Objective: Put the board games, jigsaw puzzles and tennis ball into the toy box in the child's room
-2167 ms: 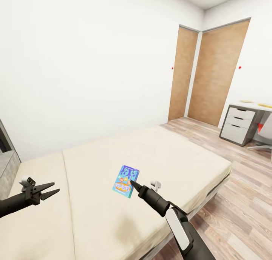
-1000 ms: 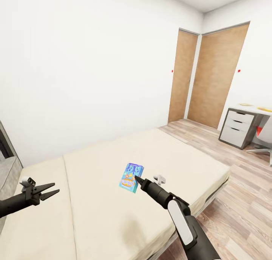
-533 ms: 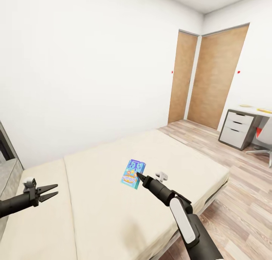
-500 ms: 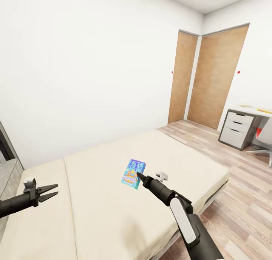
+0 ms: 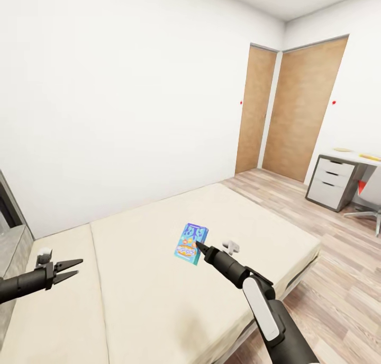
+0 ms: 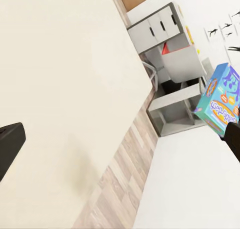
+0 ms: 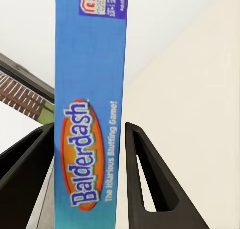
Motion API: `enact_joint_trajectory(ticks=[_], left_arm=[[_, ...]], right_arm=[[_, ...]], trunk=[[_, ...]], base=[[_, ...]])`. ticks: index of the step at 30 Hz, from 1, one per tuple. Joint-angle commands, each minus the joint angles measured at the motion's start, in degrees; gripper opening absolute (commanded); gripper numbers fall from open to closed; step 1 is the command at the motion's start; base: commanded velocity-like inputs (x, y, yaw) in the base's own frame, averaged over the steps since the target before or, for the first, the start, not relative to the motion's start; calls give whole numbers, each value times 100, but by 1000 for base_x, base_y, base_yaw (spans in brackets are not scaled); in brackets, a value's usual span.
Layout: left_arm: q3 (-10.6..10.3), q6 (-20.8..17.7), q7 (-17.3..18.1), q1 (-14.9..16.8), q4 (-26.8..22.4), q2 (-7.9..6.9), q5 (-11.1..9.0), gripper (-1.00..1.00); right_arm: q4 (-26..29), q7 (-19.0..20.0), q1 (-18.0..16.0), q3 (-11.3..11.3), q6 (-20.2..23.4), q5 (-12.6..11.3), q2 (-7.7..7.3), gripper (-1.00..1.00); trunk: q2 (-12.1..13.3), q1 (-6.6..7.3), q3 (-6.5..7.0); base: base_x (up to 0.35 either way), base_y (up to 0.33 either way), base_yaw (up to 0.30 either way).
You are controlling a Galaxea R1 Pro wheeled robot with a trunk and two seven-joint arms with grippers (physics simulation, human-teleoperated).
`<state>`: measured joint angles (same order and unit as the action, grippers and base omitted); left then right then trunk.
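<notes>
We held the blue board game (image 5: 191,243) in our right gripper (image 5: 199,246), lifted clear above the bed (image 5: 159,279) rather than lying on it. We judged it was raised this way so it could be carried across the room to the table (image 5: 349,160), whose white drawers stood far off by the wooden doors (image 5: 288,109). In the right wrist view the box (image 7: 90,109) stood on edge between the two dark fingers (image 7: 145,184). One finger pressed its side, while a thin gap showed beside the other, so the grip looked closed on the box but perhaps only lightly. A slim box pinched at one edge could swing or slip, we thought, which may be why it was kept upright.

The box was small and flat, bright blue, with "Balderdash" in pale-edged blue letters on an orange oval and a small maker's mark at one end. In the left wrist view its printed face (image 6: 220,101) showed teal with coloured artwork.

Our left gripper (image 5: 67,267) hung over the mattress near the grey headboard (image 5: 8,221), well apart from the game. Its jaws stood parted and held nothing.
</notes>
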<state>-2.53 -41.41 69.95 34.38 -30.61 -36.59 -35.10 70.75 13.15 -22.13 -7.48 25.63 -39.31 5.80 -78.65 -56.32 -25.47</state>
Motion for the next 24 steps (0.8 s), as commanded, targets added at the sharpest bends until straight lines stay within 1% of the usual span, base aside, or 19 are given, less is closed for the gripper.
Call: enact_joint_trajectory(ticks=[1, 2, 6, 12, 14, 18, 19, 21, 24], left_arm=[[-18, -48, -37, 5, 1, -6, -44, 100], [17, -45, -133, 6, -15, -6, -47, 100], [94, -45, -234, 7, -56, -1, -43, 100], [124, -43, -429, 7, -68, 1, -41, 100], [127, -39, -568, 7, -81, 4, -44, 100], [129, -37, -947, 8, -179, 39, -45, 100], [134, -37, -1157, 7, -238, 56, -48, 100], [135, -39, -1458, 8, -323, 94, -49, 100], [131, -42, -1879, 7, -439, 189, -44, 100]], right_arm=[[2, 6, -3, 29, 31, -24, 2, -100], [1, 7, -2, 60, 32, -27, 1, -100], [0, 8, -2, 127, 37, -25, 1, -100], [1, 4, -2, 161, 39, -31, 1, -100], [1, 7, -2, 165, 39, -28, 1, -100], [1, 5, -2, 188, 39, -25, 1, -100], [1, 4, -2, 222, 39, -25, 1, -100], [4, 6, -2, 288, 39, -26, 1, -100], [2, 15, 3, 394, 40, -31, 1, -100]], trunk=[[38, 23, 12], [78, 44, 30], [238, 132, 102], [479, 264, 209], [559, 308, 245], [719, 396, 317], [760, 418, 335], [840, 462, 371], [960, 528, 425]], base=[[0, 0, 0], [0, 0, 0], [0, 0, 0], [0, 0, 0], [0, 0, 16], [0, 0, 47], [0, 0, 59], [0, 0, 62], [0, 0, 63]])
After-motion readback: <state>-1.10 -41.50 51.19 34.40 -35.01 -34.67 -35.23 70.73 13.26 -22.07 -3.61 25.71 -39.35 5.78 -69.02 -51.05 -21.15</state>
